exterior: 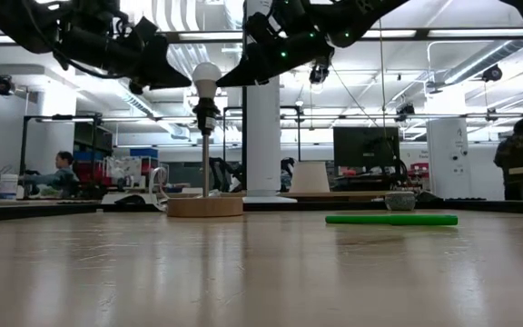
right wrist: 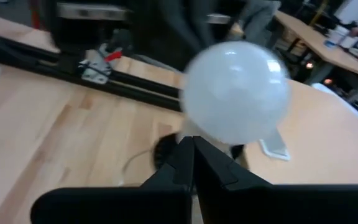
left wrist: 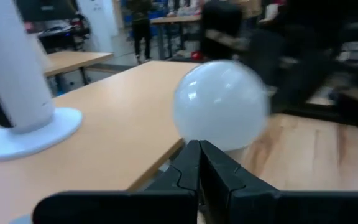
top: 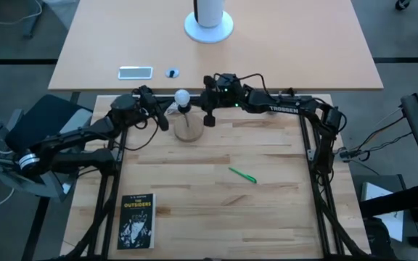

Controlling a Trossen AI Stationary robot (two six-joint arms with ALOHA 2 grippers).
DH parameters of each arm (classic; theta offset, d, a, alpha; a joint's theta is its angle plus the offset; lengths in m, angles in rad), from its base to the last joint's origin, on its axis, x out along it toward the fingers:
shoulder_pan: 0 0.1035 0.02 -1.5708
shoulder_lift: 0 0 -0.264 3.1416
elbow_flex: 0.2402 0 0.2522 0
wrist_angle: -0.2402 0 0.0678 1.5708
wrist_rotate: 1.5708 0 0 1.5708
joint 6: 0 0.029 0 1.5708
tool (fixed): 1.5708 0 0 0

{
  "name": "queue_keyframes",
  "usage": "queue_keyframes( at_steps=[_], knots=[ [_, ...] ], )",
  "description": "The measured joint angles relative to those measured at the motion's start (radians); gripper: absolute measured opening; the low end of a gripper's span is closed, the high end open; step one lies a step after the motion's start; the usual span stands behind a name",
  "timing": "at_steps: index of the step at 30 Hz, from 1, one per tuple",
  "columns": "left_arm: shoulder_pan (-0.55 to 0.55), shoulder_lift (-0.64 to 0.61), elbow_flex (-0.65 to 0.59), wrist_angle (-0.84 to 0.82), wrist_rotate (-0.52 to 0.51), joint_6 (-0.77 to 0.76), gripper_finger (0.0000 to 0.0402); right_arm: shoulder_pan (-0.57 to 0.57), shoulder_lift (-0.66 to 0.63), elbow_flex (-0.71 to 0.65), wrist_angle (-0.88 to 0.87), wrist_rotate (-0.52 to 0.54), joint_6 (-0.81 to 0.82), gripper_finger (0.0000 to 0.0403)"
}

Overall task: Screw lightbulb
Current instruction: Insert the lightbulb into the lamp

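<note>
The white frosted lightbulb [top: 183, 96] stands upright in the black socket [exterior: 206, 113] of a thin stem on a round wooden base [top: 188, 129]. It also shows in the low view [exterior: 206, 77]. My left gripper [top: 170, 104] is shut and comes at the bulb from the table's left; in the left wrist view its tips [left wrist: 199, 148] lie just under the globe [left wrist: 221, 106]. My right gripper [top: 197, 98] is shut and comes from the right; in the right wrist view its tips [right wrist: 191, 142] lie close below the globe [right wrist: 236, 93]. My left gripper's shut fingertips [left wrist: 191, 155] stand level at the globe's lower left side; I cannot tell whether they touch it. My right gripper's shut fingertips [right wrist: 182, 152] stand level at the globe's lower right side; I cannot tell whether they touch it.
A green pen [top: 242, 175] lies mid-table and a black book [top: 137, 221] near the front left. On the far table stand a white round-footed post [top: 209, 27], a flat pale device [top: 135, 72] and a small round thing [top: 172, 72]. People sit in the room behind [exterior: 62, 168].
</note>
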Motion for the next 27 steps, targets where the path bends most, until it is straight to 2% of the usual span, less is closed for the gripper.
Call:
queue_keyframes(
  at_steps=[3,7,9,13,19,23,27],
  knots=[
    [0.0,0.009,0.0,-0.005,-0.037,-0.003,0.0,0.013,0.0,0.0,-0.015,-0.001,-0.011,0.0],
    [-0.001,-0.003,0.0,-0.018,-0.034,-0.014,0.0,0.012,0.0,0.0,-0.039,0.018,-0.006,0.0],
    [-0.001,-0.016,-0.001,-0.039,-0.005,-0.021,0.0,0.007,0.0,0.0,-0.046,0.057,-0.005,0.0],
    [-0.001,-0.029,-0.001,-0.028,0.133,-0.02,0.0,-0.009,0.0,0.0,-0.03,0.126,-0.004,0.0],
    [0.0,-0.018,-0.001,0.007,0.116,-0.018,0.0,-0.018,-0.001,0.0,0.045,0.104,-0.004,0.0],
    [-0.001,-0.008,-0.001,0.014,0.102,-0.018,0.0,-0.017,-0.001,0.0,0.037,0.053,-0.008,0.0],
    [-0.001,0.003,-0.001,0.022,0.095,-0.018,0.0,-0.006,-0.001,0.0,0.028,0.046,-0.009,0.0]
  ],
)
